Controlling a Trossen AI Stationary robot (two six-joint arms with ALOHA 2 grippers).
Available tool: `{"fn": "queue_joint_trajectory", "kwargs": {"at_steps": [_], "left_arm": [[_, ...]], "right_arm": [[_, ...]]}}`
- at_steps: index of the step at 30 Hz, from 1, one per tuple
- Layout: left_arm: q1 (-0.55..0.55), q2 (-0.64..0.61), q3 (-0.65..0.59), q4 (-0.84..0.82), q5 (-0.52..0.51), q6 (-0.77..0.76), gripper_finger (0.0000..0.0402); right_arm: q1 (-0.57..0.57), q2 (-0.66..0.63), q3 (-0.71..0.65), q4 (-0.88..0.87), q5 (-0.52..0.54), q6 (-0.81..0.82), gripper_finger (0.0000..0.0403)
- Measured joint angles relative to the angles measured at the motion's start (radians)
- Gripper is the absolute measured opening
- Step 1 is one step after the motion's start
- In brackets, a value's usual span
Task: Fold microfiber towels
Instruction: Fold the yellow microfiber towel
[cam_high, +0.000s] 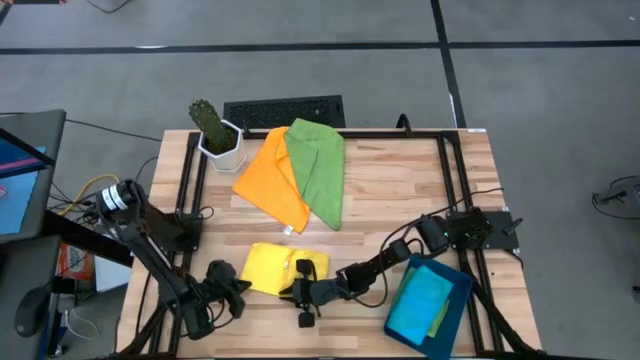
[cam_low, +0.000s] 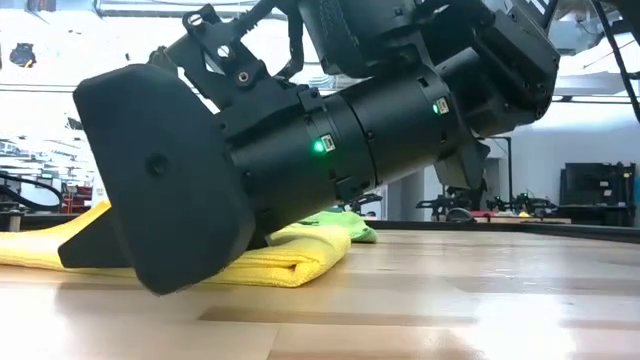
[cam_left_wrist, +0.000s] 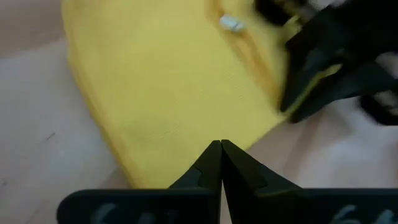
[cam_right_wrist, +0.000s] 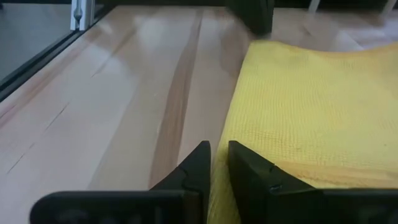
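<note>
- The yellow towel (cam_high: 272, 268) lies folded at lower centre of the high view, flat on the worktop (cam_high: 400, 190), and both arms crowd in on it.
- The right claw (cam_high: 303, 292) sits at the yellow towel's lower edge; the right wrist view shows its fingers (cam_right_wrist: 198, 163) narrowly parted, with the towel's edge (cam_right_wrist: 311, 112) right beside them, though whether cloth is pinched I cannot tell.
- The left claw (cam_high: 236, 290) is at the towel's lower left corner, and in the left wrist view its fingers (cam_left_wrist: 208, 165) are pressed together, tips meeting at the towel's hem.
- A small white label (cam_left_wrist: 231, 23) shows on the yellow cloth; its writing is too blurred to read.
- The orange towel (cam_high: 270, 178) and a green towel (cam_high: 320, 170) lie overlapping at upper centre.
- At lower right, a dark teal tray (cam_high: 456, 318) holds a bright blue towel (cam_high: 420, 305) with a green one (cam_high: 441, 318) peeking from under it.
- A potted cactus (cam_high: 212, 128) stands at the worktop's upper left corner, a black keyboard (cam_high: 285, 110) beyond the edge.
</note>
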Motion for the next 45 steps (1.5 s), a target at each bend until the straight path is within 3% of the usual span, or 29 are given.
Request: {"fn": "queue_joint_trajectory", "kwargs": {"at_steps": [5,11,15,19,25,30,36,45], "left_arm": [[-0.005,-0.049,0.124,-0.322,0.075,-0.135,0.0],[-0.012,0.0,0.123,-0.326,0.256,-0.182,0.0004],[-0.021,0.064,0.12,-0.331,0.243,-0.262,0.0028],[-0.02,0.099,0.12,-0.329,0.165,-0.33,0.0061],[-0.02,0.13,0.121,-0.3,0.235,-0.369,0.0109],[-0.022,0.16,0.124,-0.291,0.191,-0.397,0.0124],[-0.016,0.166,0.122,-0.287,0.181,-0.401,0.0102],[0.016,0.168,0.12,-0.266,0.161,-0.346,0.0019]], "right_arm": [[0.0,0.0,0.0,-0.003,0.001,0.001,0.0081],[0.0,0.0,-0.001,0.0,0.002,0.004,0.0081],[0.0,0.0,-0.002,0.004,0.002,0.005,0.0082],[0.0,0.0,-0.002,0.004,0.001,0.004,0.0081],[0.0,0.0,-0.002,0.002,0.0,0.004,0.0081],[-0.004,0.0,-0.003,0.01,0.0,-0.003,0.0081],[-0.005,-0.015,-0.006,0.001,0.001,-0.025,0.0082],[-0.005,-0.166,-0.004,-0.11,0.013,-0.083,0.0082]]}}
